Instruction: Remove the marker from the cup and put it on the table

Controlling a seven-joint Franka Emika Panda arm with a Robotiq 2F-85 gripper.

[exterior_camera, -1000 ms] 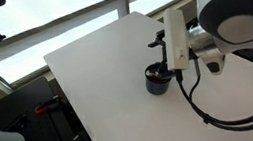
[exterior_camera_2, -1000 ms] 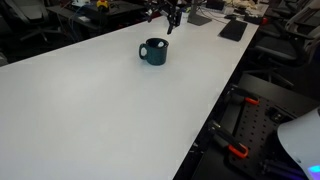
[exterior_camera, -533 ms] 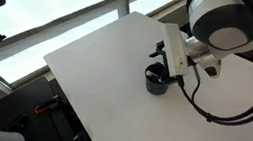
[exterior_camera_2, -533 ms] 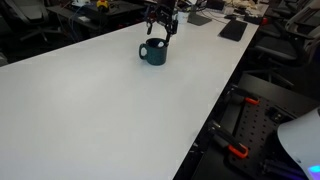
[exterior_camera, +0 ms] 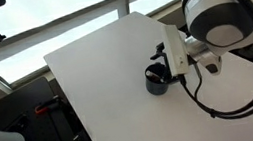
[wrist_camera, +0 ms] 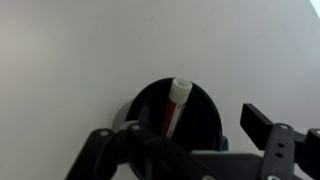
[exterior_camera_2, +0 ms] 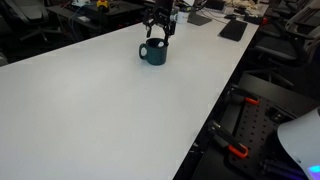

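Observation:
The dark teal cup [exterior_camera: 155, 79] stands on the white table [exterior_camera: 97, 75], and shows in both exterior views [exterior_camera_2: 153, 52]. In the wrist view the cup [wrist_camera: 205, 112] fills the lower middle, with the marker [wrist_camera: 176, 102] leaning inside it, white end up and reddish body below. My gripper [wrist_camera: 185, 150] is open, directly above the cup, its fingers either side of the rim. It hangs just over the cup in both exterior views [exterior_camera: 162, 55] [exterior_camera_2: 160, 30].
The table's far edge lies close behind the cup [exterior_camera_2: 215, 35]. Dark flat items [exterior_camera_2: 233, 30] lie at the table's far end. Windows and a frame run behind the table [exterior_camera: 50, 31]. Cables [exterior_camera: 213, 108] hang from my arm.
My gripper has come down towards the cup and now sits right over its rim. The cup and marker have not moved.

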